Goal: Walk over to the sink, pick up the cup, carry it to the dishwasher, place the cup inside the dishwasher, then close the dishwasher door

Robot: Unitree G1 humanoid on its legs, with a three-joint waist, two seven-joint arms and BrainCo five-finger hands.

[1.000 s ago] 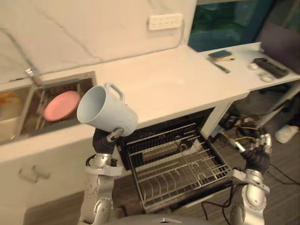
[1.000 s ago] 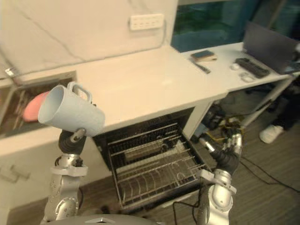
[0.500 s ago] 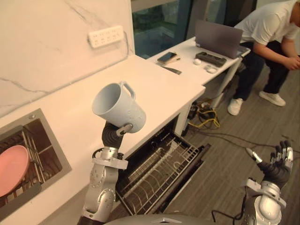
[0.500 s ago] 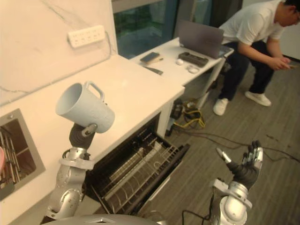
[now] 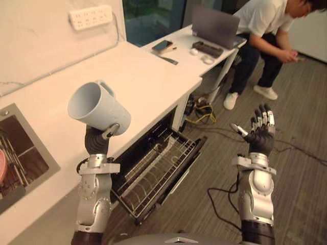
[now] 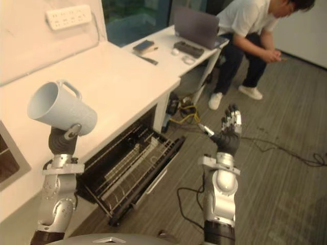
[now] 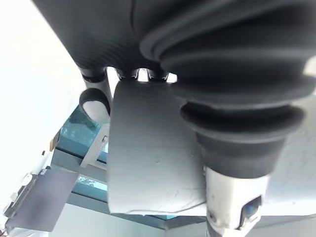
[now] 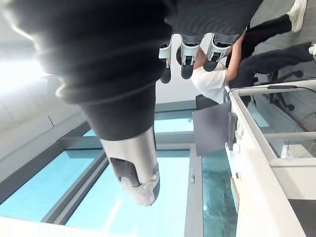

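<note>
Holding the pale blue cup point(image 5: 99, 108) up at the front edge of the white countertop point(image 5: 127, 71), the left hand point(image 5: 97, 140) is gripping it low on the body in the left eye view, with the mouth tipped toward the sink point(image 5: 25, 145) and the handle uppermost. The dishwasher point(image 5: 158, 173) is standing open below it, wire rack drawn out over the lowered door, so the cup is hanging well above the rack and is not yet inside. The right hand point(image 5: 261, 133) is raised over the floor, well apart from everything, while a person point(image 5: 265, 25) is sitting at the far desk by a laptop point(image 5: 214, 24). Showing the same layout, the right eye view is giving the clearer look at the right hand, its fingers straight and spread with nothing in them. Looking along the left hand, the left wrist view is showing the cup's smooth wall pinned between the dark-tipped fingers point(image 7: 96, 104) and the thumb point(image 7: 232, 197) — a firm wrap around the body. Past the right wrist, the fingers point(image 8: 190, 54) are pointing straight out, empty. The cup is likely rigid, light while empty and rather slick, and it could chip on the wire rack — a grip around the body or through the handle should be serving best.
</note>
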